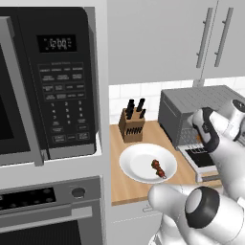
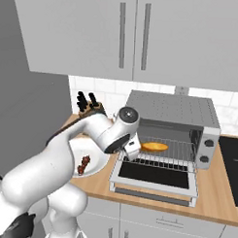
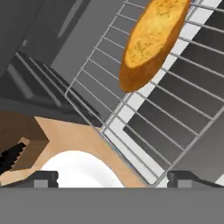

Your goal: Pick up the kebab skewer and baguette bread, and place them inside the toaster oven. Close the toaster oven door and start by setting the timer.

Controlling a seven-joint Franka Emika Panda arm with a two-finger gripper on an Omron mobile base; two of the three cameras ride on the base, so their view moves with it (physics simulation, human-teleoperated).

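The baguette bread (image 2: 154, 147) lies on the wire rack (image 3: 144, 105) inside the open toaster oven (image 2: 175, 124). The gripper (image 3: 113, 178) hangs spread and empty beside it. The kebab skewer (image 1: 159, 168) rests on the white plate (image 1: 136, 165) to the left.

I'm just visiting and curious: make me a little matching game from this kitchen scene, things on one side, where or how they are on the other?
Things:
1. baguette bread
2. kebab skewer
3. toaster oven door
4. knife block

Places or states:
A. on the white plate
B. dropped open, lying flat
C. on the wire rack of the toaster oven
D. against the tiled wall, left of the toaster oven

Pairs: 1-C, 2-A, 3-B, 4-D
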